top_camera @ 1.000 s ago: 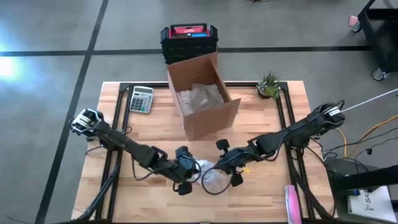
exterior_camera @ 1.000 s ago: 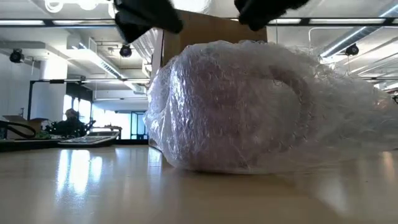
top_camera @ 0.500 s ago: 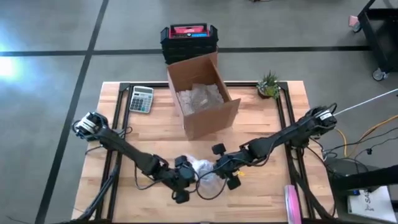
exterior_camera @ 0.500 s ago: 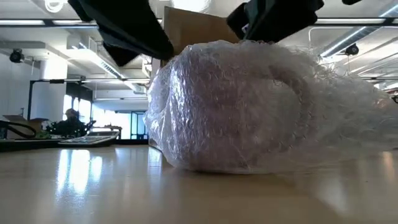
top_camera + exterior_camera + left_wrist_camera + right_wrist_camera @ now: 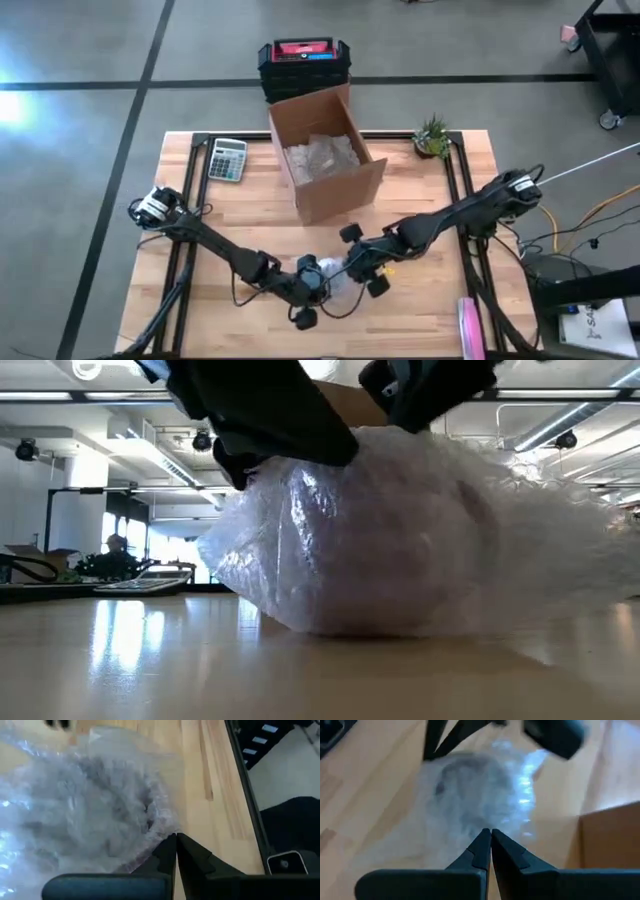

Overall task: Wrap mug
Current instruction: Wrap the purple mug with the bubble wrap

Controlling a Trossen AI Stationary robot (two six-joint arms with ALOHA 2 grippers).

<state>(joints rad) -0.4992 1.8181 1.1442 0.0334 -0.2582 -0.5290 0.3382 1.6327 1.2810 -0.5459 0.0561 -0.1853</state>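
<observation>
The mug is hidden inside a clear bubble-wrap bundle (image 5: 335, 282) that lies on the wooden table near its front edge, also filling the low view as the bundle (image 5: 400, 540). My left gripper (image 5: 312, 292) is at the bundle's left side, shut on the wrap. My right gripper (image 5: 358, 266) is at the bundle's right side, its fingers also shut at the wrap. Both arms reach over the bundle's top in the low view. My left gripper pinches a loose edge of the bubble wrap (image 5: 161, 831) between its two fingertips, at the bundle's left, near side. The bundle rests on the table. My right gripper has its shut fingertips on the wrap at the bundle's right side (image 5: 485, 822); whether wrap lies between them I cannot tell.
An open cardboard box (image 5: 325, 155) holding more bubble wrap stands behind the bundle. A calculator (image 5: 227, 159) lies at the far left and a small plant (image 5: 432, 135) at the far right. A dark crate (image 5: 303, 65) sits beyond the table. Bare wood lies left and right of the bundle.
My left gripper has gone toward the table's right edge and down onto the bundle's left side. The bundle has shifted on the table, and the wrap on its left side now stands drawn outward.
</observation>
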